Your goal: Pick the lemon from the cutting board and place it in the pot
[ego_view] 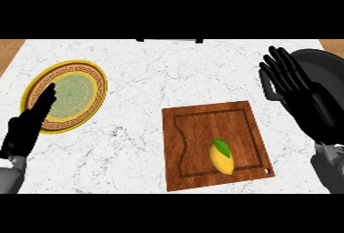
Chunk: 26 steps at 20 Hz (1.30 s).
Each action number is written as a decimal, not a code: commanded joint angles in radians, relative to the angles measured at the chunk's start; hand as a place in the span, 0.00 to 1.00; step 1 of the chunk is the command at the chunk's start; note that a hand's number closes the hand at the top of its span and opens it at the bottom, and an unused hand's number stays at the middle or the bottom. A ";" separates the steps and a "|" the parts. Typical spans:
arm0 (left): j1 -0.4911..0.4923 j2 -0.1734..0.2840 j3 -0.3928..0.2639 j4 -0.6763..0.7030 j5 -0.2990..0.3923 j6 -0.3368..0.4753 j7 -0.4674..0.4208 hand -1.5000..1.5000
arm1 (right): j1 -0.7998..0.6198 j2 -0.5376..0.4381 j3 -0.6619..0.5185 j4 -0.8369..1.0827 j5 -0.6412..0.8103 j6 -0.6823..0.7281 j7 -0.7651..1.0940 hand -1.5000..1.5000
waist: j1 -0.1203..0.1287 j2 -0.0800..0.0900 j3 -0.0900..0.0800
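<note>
A yellow lemon [222, 159] with a green leaf lies on the wooden cutting board [201, 132], near the board's front right. The black pot [328, 79] stands at the counter's right edge, partly hidden behind my right hand [290, 77]. That hand is open, fingers straight and pointing up, above and to the right of the board, apart from the lemon. My left hand [28, 125] is open at the left edge, its fingers lying over the rim of a plate.
A round plate [74, 91] with a yellow rim and a green patterned centre sits at the left of the white marble counter [148, 68]. Bare counter lies between the plate and the board.
</note>
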 commanded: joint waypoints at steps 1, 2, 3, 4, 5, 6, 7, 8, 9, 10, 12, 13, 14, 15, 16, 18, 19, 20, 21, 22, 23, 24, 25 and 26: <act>-0.028 -0.056 0.017 0.006 0.043 -0.008 0.003 0.50 | -0.042 0.041 0.089 -0.014 0.005 0.041 0.061 0.00 | 0.002 -0.009 0.035; -0.025 -0.084 0.002 -0.020 0.065 -0.013 0.018 0.50 | -0.045 0.041 0.146 -0.030 -0.049 0.129 0.090 0.00 | 0.012 -0.009 0.035; -0.068 -0.124 -0.021 -0.067 0.069 0.019 0.082 0.50 | -0.050 0.075 0.198 0.010 -0.077 0.193 0.069 0.00 | 0.033 -0.004 0.037; -0.090 -0.133 -0.001 -0.071 0.111 -0.003 0.080 0.50 | -0.045 0.096 0.274 -0.011 -0.091 0.250 0.085 0.00 | 0.045 -0.003 0.036; -0.082 -0.175 -0.010 -0.090 0.128 0.009 0.066 0.50 | -0.046 0.106 0.325 -0.026 -0.134 0.312 0.113 0.00 | 0.062 -0.004 0.036; -0.105 -0.220 -0.039 -0.098 0.134 0.011 0.074 0.50 | -0.052 0.140 0.392 -0.012 -0.153 0.360 0.124 0.00 | 0.076 0.006 0.036; -0.054 -0.184 -0.037 -0.052 0.123 -0.006 0.076 0.50 | -0.247 -0.094 0.247 -0.137 0.201 0.314 0.014 0.00 | 0.048 -0.086 0.010; -0.082 -0.223 -0.030 -0.077 0.164 0.003 0.110 0.50 | -0.209 -0.119 0.271 -0.080 0.304 0.280 0.011 1.00 | 0.015 -0.037 0.031; -0.067 -0.275 -0.047 -0.127 0.162 0.064 0.152 0.50 | -0.083 0.014 0.242 0.015 0.308 0.167 -0.135 0.00 | 0.012 -0.013 0.040; -0.039 -0.271 -0.052 -0.151 0.157 0.059 0.140 0.50 | -0.030 0.010 0.225 0.006 0.314 0.190 -0.260 0.00 | 0.006 -0.013 0.041; -0.018 -0.279 -0.074 -0.218 0.155 0.080 0.191 0.50 | 0.008 -0.023 0.198 0.022 0.322 0.247 -0.434 0.00 | 0.008 -0.013 0.041; -0.054 -0.306 -0.078 -0.220 0.135 0.123 0.201 0.50 | 0.052 -0.046 0.218 -0.030 0.328 0.281 -0.491 0.00 | -0.011 -0.014 0.040; -0.019 -0.236 -0.032 -0.252 0.186 0.060 0.237 0.50 | 0.039 -0.094 0.155 0.005 0.313 0.323 -0.553 0.00 | 0.001 -0.013 0.039; -0.018 -0.254 -0.041 -0.249 0.168 0.077 0.227 0.50 | 0.049 -0.141 0.131 -0.014 0.328 0.349 -0.569 0.00 | -0.007 -0.013 0.038; -0.008 -0.260 -0.057 -0.303 0.151 0.112 0.272 0.50 | 0.070 -0.164 0.127 0.003 0.356 0.371 -0.617 0.00 | -0.004 -0.014 0.038; -0.044 -0.272 -0.042 -0.253 0.146 0.114 0.249 0.50 | 0.014 -0.258 0.059 0.028 0.394 0.392 -0.596 0.00 | -0.010 -0.012 0.037; -0.032 -0.270 -0.055 -0.280 0.137 0.121 0.266 0.50 | -0.016 -0.276 0.054 0.015 0.430 0.369 -0.538 0.00 | -0.006 -0.014 0.037; -0.041 -0.295 -0.068 -0.244 0.123 0.126 0.242 0.50 | -0.037 -0.289 0.047 -0.009 0.441 0.373 -0.509 0.00 | -0.012 -0.013 0.036; -0.072 -0.297 -0.057 -0.253 0.122 0.148 0.273 0.50 | -0.039 -0.330 0.031 0.012 0.460 0.403 -0.537 0.00 | -0.012 -0.012 0.036; 0.010 -0.276 -0.056 -0.295 0.141 0.106 0.243 0.50 | -0.033 -0.375 0.004 -0.060 0.423 0.437 -0.491 0.00 | -0.010 -0.017 0.035; -0.015 -0.296 -0.073 -0.278 0.120 0.127 0.260 0.50 | -0.032 -0.382 0.013 -0.034 0.472 0.445 -0.522 0.00 | -0.010 -0.014 0.036; -0.002 -0.296 -0.062 -0.290 0.128 0.131 0.260 0.50 | -0.053 -0.419 -0.002 -0.101 0.447 0.475 -0.466 0.00 | -0.013 -0.016 0.035; -0.045 -0.300 -0.049 -0.222 0.135 0.104 0.233 0.50 | -0.114 -0.423 -0.003 -0.076 0.448 0.504 -0.426 0.00 | -0.010 -0.011 0.034; -0.005 -0.296 -0.074 -0.311 0.131 0.116 0.283 0.50 | -0.090 -0.450 -0.012 -0.022 0.486 0.526 -0.478 0.00 | -0.001 -0.013 0.036</act>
